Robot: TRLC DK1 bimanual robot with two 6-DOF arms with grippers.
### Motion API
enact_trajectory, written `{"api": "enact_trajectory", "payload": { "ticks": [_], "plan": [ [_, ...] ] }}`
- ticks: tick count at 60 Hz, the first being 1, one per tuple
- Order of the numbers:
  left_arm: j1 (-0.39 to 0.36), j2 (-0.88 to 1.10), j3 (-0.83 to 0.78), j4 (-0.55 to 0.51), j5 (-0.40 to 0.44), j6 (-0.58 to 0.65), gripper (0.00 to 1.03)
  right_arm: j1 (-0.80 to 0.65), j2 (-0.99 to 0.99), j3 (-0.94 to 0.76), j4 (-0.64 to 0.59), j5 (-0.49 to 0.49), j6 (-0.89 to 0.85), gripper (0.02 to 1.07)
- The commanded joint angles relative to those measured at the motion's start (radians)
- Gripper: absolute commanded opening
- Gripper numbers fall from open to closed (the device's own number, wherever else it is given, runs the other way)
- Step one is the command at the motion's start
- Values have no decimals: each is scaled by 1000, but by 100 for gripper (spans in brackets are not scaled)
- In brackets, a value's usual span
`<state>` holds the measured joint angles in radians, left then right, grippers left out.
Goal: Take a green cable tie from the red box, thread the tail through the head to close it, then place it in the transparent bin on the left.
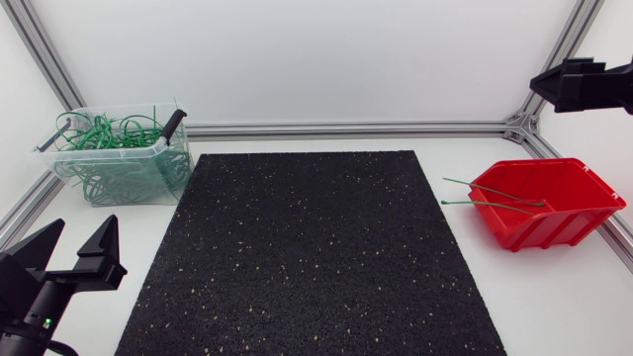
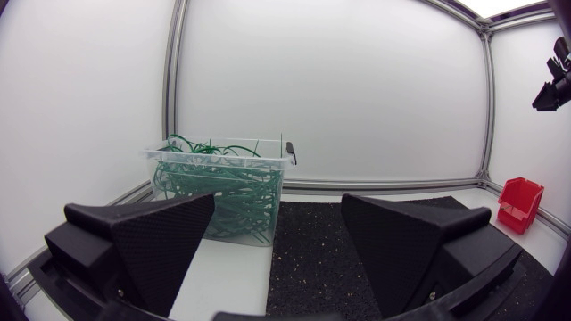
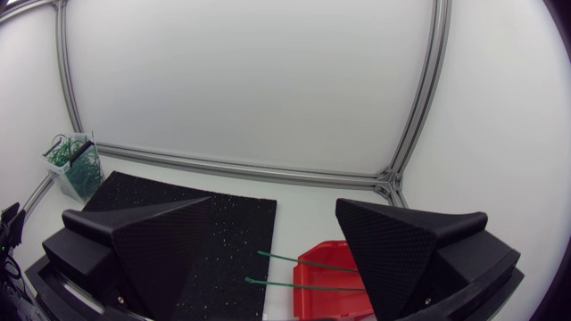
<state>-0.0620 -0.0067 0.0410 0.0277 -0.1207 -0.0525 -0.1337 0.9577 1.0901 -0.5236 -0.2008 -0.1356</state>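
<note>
Picking step isn't started yet: right gripper (image 3: 275, 203) is hanging wide open, green cable ties (image 3: 303, 260) lying in the red box (image 3: 326, 275) well below its fingers. Left gripper (image 2: 278, 198) is sitting open too, transparent bin (image 2: 214, 159) ahead of it. I'm guessing the right one needs to drop and pinch one tie.

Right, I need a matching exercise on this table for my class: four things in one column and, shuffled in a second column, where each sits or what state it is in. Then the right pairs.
Column one
1. transparent plastic bin
2. red plastic box
3. black speckled rubber mat
4. left matte black gripper

Column two
A. in the middle, between the bin and the box
B. near left corner, open, holding nothing
C. far left, filled with tangled green cable ties
D. right side, two straight green cable ties poking over its rim

Pairs: 1-C, 2-D, 3-A, 4-B
</note>
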Motion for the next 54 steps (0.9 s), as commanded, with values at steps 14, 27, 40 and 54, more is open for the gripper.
{"api": "enact_trajectory", "payload": {
  "ticks": [14, 27, 40, 54],
  "plan": [
    [-9, -7, -43, -11, 0, -7, 99, -60, 260, 131, -236, -103, -269, 102],
    [-10, -7, -43, -9, 0, -7, 99, -10, 365, 103, -311, -58, -467, 95],
    [-4, -6, -43, -11, 0, -7, 99, 72, 394, -52, -179, 147, -717, 94],
    [-4, -6, -43, -11, 0, -7, 99, 109, 411, -217, 2, 284, -918, 94]
  ]
}}
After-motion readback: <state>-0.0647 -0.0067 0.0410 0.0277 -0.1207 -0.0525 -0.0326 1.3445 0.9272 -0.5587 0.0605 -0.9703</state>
